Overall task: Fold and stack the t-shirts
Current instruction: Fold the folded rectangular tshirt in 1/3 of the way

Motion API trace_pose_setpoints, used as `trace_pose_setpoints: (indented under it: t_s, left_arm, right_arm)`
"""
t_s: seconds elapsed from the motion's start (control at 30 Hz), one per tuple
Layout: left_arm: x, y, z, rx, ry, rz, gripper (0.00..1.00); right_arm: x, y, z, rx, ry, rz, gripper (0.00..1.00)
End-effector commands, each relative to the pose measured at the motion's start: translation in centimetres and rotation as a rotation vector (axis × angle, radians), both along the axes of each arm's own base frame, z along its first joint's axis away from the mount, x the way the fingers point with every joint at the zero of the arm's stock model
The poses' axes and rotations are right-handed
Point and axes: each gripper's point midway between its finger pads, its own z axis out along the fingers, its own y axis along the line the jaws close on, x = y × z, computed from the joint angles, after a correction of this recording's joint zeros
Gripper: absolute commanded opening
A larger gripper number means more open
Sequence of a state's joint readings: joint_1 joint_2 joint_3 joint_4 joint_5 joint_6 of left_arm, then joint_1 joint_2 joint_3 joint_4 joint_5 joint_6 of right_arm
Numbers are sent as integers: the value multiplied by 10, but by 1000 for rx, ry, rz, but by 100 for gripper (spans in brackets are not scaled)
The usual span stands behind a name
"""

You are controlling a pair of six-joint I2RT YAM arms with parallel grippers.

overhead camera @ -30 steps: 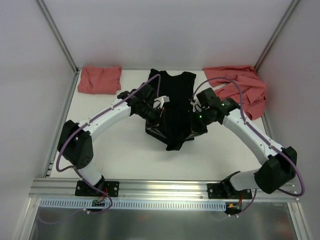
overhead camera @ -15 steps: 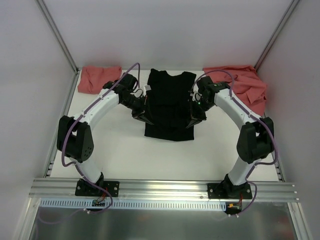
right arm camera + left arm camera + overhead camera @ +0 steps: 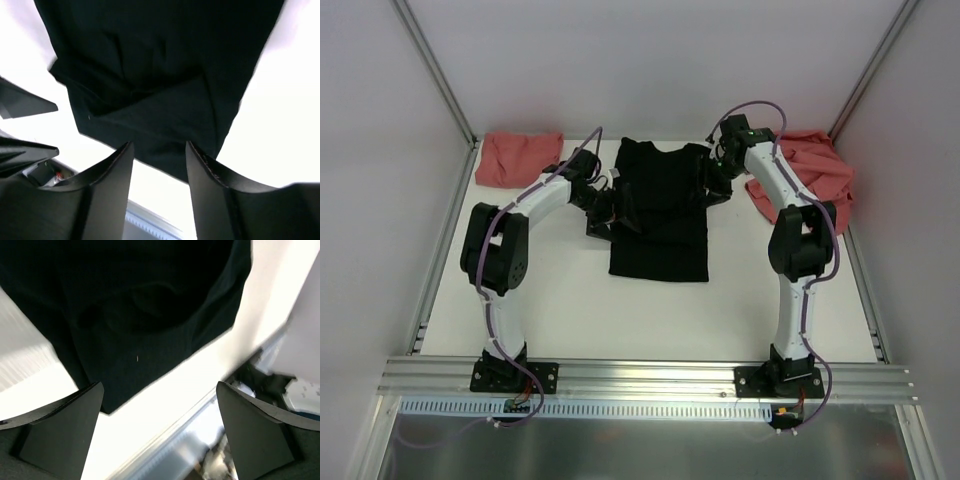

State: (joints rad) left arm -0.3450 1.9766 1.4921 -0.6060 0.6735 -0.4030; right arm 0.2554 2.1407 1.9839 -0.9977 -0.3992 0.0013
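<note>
The black t-shirt lies flat at the middle back of the table, its sides folded in to a long narrow shape. My left gripper stands wide open at the shirt's left edge, with nothing between its fingers. My right gripper is open at the shirt's right shoulder, also holding nothing. In the left wrist view the black cloth fills the top, and the left gripper is over bare table. In the right wrist view the right gripper hangs just off the black shirt's edge.
A folded salmon-red t-shirt lies at the back left corner. A crumpled salmon-red t-shirt lies at the back right, under the right arm's cable. White walls enclose the table on three sides, and the metal rail runs along the front.
Both grippers have opened and let go of the black t-shirt. The shirt was first spread out toward the back and now lies flat. Both arms have moved toward the back.
</note>
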Motion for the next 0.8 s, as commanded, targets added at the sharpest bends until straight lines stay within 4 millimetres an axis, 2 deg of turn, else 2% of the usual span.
trace_pose_setpoints:
  t_s: [0.0, 0.03, 0.07, 0.13, 0.17, 0.23, 0.27, 0.33, 0.4, 0.5, 0.53, 0.57, 0.63, 0.67, 0.77]
  left_arm:
    - [41, 5, 49, 4, -293, 76, 99]
    - [38, 10, 46, 22, -302, 86, 99]
    - [37, 13, 57, 23, -345, 95, 99]
    - [32, 19, 54, 47, -351, 108, 99]
    - [29, 20, 61, 39, -369, 109, 99]
    - [20, 23, 59, 38, -363, 115, 99]
    - [17, 23, 64, 28, -370, 119, 99]
    - [9, 22, 59, 15, -336, 116, 99]
    - [3, 20, 52, 10, -294, 113, 99]
    - [0, 14, 43, -12, -249, 99, 99]
    - [2, 9, 41, -40, -238, 86, 99]
    - [2, 5, 39, -63, -222, 79, 99]
    - [9, -6, 34, -102, -182, 68, 99]
    - [7, -14, 36, -152, -155, 44, 99]
    - [22, -34, 45, -245, -160, 41, 99]
  right_arm:
    - [19, -19, 26, -17, -85, -19, 52]
    - [19, -26, 25, -8, -77, -38, 56]
    - [18, -29, 26, -1, -75, -46, 56]
    - [16, -37, 27, 21, -67, -72, 57]
    - [14, -38, 31, 38, -68, -76, 58]
    - [9, -40, 37, 42, -81, -77, 64]
    - [1, -39, 42, 51, -80, -75, 68]
    - [-8, -36, 44, 69, -82, -70, 74]
    - [-26, -36, 41, 62, -64, -62, 74]
    - [-48, -35, 40, 61, -51, -52, 74]
    - [-53, -37, 48, 61, -75, -54, 74]
    - [-56, -38, 42, 56, -59, -55, 74]
    - [-67, -40, 46, 53, -63, -58, 74]
    - [-70, -41, 48, 54, -65, -58, 75]
    - [-80, -44, 54, 46, -80, -61, 74]
